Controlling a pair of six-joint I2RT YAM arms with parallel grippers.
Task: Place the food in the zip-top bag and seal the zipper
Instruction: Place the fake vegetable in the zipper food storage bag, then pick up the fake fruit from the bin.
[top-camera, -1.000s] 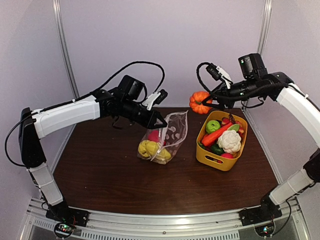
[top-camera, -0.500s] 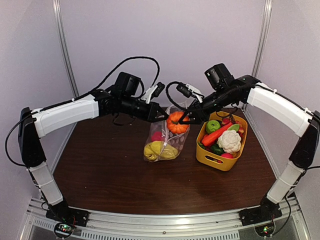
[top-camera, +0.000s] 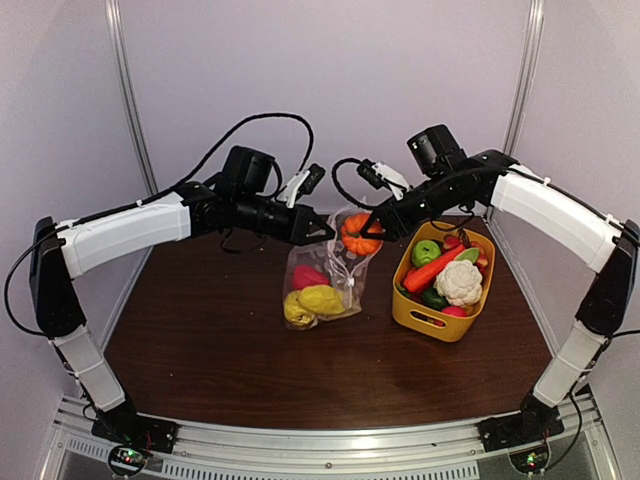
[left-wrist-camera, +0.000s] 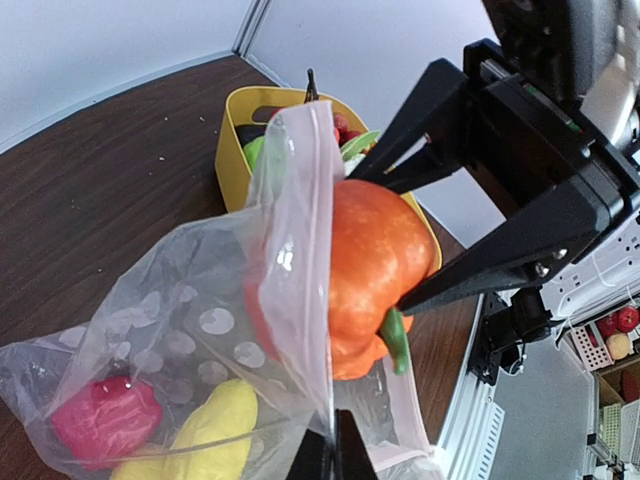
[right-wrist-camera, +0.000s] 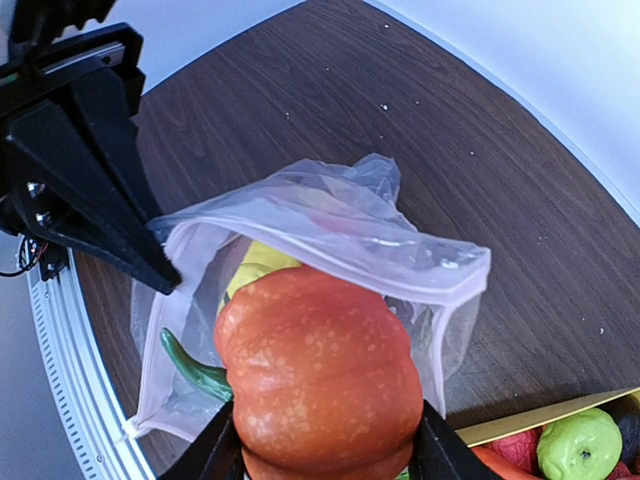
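Pumpkin (right-wrist-camera: 320, 370) clamped in right end effector (right-wrist-camera: 322, 445), bag (right-wrist-camera: 340, 215) pinched by left end effector (top-camera: 323, 237)

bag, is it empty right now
No, a yellow toy and a red toy lie inside the bag.

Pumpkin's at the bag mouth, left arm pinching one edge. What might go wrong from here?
1. The left end effector pinches only one edge of the zip-top bag, so the mouth hangs slack. The pumpkin looks about as wide as the opening and may snag the rim or drop outside.
2. Pushing down with the right end effector could tug the thin film out of that pinch and collapse the bag.
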